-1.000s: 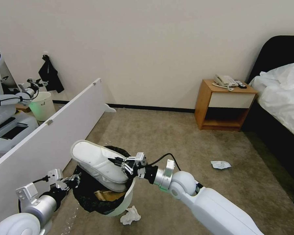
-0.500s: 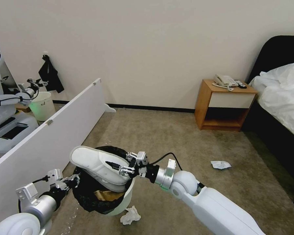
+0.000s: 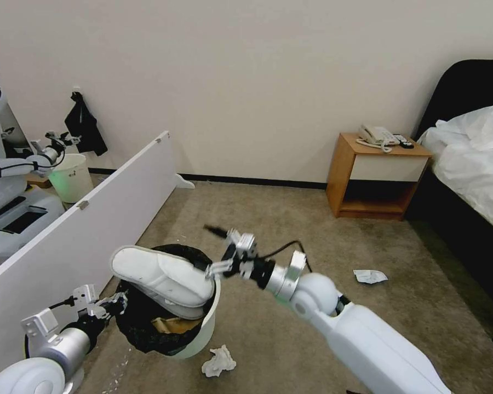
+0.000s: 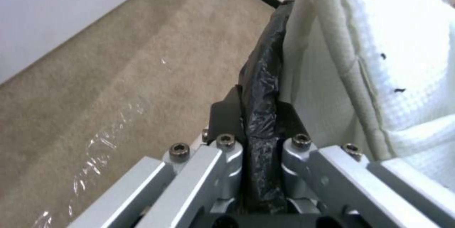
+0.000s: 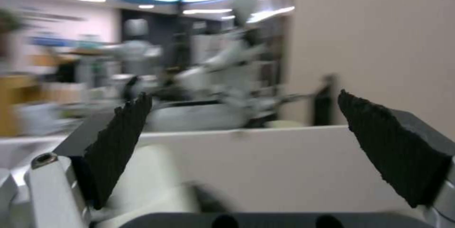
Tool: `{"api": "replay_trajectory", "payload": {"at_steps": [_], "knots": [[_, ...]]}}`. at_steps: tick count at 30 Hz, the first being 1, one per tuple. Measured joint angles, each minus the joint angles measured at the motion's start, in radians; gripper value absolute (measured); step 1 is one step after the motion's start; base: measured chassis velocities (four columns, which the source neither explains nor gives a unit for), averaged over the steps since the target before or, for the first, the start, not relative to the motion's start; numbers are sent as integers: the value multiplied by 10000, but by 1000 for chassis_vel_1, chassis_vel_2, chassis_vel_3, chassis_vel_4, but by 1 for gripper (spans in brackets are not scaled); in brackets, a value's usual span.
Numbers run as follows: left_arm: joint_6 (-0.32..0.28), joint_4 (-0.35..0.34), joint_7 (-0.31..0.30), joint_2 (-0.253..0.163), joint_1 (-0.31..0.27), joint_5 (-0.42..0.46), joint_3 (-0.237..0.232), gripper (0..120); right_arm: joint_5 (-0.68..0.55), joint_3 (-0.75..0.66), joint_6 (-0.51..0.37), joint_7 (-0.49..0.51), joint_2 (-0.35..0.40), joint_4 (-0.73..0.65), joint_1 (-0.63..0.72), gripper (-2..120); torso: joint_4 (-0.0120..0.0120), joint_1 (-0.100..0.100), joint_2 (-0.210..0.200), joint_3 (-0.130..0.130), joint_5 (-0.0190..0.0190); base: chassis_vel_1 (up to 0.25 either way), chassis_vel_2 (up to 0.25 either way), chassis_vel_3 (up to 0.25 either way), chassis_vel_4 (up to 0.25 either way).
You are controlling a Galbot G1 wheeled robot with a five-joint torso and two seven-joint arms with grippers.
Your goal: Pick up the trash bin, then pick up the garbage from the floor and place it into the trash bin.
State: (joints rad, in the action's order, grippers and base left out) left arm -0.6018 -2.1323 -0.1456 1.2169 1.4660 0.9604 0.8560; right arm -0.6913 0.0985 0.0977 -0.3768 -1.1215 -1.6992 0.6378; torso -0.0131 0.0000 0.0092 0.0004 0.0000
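Observation:
The trash bin (image 3: 202,328), white with a black liner, is held tilted just off the floor (image 3: 268,230). My left gripper (image 3: 114,302) is shut on its lined rim; the left wrist view shows the black liner (image 4: 260,107) clamped between the fingers (image 4: 223,114). White slippers (image 3: 161,278) (image 4: 379,61) lie across the bin's mouth, over tan paper (image 3: 170,325). My right gripper (image 3: 209,249) (image 5: 256,139) hangs open just above the slippers' right end, holding nothing. A crumpled tissue (image 3: 219,361) lies in front of the bin. Another white scrap (image 3: 370,276) lies to the right.
A long white board (image 3: 93,219) leans along the left, close to the bin. A wooden nightstand (image 3: 375,180) with a phone stands at the back wall, a bed (image 3: 471,164) at the right. A pale bucket (image 3: 71,178) and another robot sit beyond the board.
My right gripper let go of the slippers, opened wide and rose up and away. The slippers settled lower on the bin. The left gripper kept its hold on the rim.

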Motion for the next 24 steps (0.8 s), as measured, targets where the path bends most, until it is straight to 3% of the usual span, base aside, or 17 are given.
{"api": "replay_trajectory", "payload": {"at_steps": [1,7,15,24], "knots": [[0,0,0,0,0,0,0,4,0,0,0,0,0,0,0,100,0,0,0,0,0,0,0,0,0],[183,0,-62,10,-6,18,22,4,395,-1554,-1397,2716,30,21,238,100,-3,0,0,0,1,0,0,0,0],[366,-156,-155,32,-34,99,7,4,494,-2096,-2887,4961,92,-11,611,100,-2,0,0,0,1,0,0,0,0],[306,-264,-157,18,5,121,52,4,608,-2110,-3205,5391,-54,98,768,100,-1,1,0,0,-1,0,0,0,0]]}}
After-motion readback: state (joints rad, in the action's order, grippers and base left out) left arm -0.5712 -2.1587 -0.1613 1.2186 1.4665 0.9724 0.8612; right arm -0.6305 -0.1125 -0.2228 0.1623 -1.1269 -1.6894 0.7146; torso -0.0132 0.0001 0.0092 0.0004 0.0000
